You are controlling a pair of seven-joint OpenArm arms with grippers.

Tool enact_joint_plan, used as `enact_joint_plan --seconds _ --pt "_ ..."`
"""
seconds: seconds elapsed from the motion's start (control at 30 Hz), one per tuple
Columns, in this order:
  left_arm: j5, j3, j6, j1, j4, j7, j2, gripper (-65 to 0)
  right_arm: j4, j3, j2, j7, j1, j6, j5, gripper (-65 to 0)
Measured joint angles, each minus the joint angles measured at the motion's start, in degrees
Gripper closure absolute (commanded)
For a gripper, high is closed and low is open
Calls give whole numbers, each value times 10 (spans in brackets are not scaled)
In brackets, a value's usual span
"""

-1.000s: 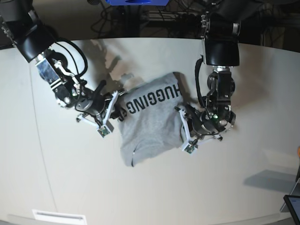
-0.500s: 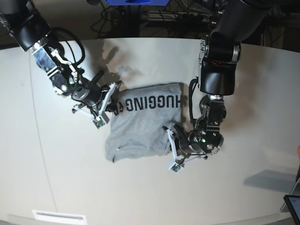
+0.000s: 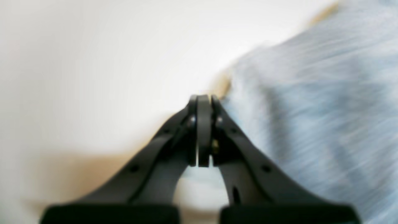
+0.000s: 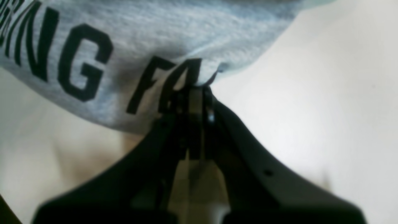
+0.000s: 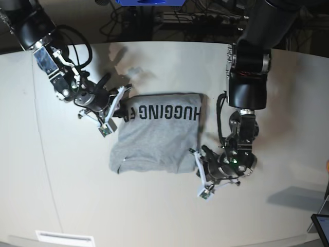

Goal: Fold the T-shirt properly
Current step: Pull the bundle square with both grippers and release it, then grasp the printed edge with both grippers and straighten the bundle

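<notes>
Two-arm folding of a heather-grey T-shirt [image 5: 157, 136] on a pale tabletop [image 5: 267, 206]. The shirt lies near the middle of the tabletop as a compact, roughly rectangular bundle, printed face up, its black block lettering [image 5: 164, 111] running along the 12 o'clock edge. The right tool [image 4: 199, 90], at 9 o'clock of the bundle in the base view, is closed on the fabric edge beside the letters "FA", the cloth bunching into a small peak at the pinch. The left tool [image 3: 203, 102], at 4 o'clock of the bundle, has its jaws pressed fully together at the shirt's corner; the blurred wrist view does not show whether any cloth is caught between them. The draping and soft creases suggest a light, limp knit that offers no stiffness: it is likely to sag between held points, drag on the tabletop and slip from a shallow pinch, but it is not fragile. Hold is best taken at hems and corners, where layers double, gripping through all layers with both tools spaced along one edge so that the fold line stays straight.
</notes>
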Motion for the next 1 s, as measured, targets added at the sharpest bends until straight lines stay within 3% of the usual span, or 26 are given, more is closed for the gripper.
enact_joint_plan --seconds 0.17,0.23,0.3,0.4,0.47,0.63,0.77,0.9,1.0 --pt "-5 -9 0 8 75 10 -30 0 0 38 -1 -14 -10 5 5 -12" --pt "-15 -40 0 21 123 18 -24 0 1 64 -3 -14 -19 -30 12 -12" --pt "-11 -81 0 42 180 56 -17 0 17 86 0 -35 -25 -93 -11 -10" --pt "0 -105 1 83 281 91 -12 0 63 103 16 -87 -36 -117 -29 -10" --pt "-2 -105 0 108 351 104 9 0 105 99 28 -97 -49 -114 -22 -10" --pt "-18 -96 -4 187 476 104 69 0 217 98 22 -127 -32 -110 -19 -10" --pt "5 -59 0 233 494 113 67 0 250 99 5 -172 -37 -110 -16 -10" --pt "-10 -40 -4 274 493 74 77 0 250 75 -18 -172 -35 -113 -26 -10" --pt "1 -42 -2 292 491 76 69 0 250 38 -26 -173 -36 -112 -23 -10"
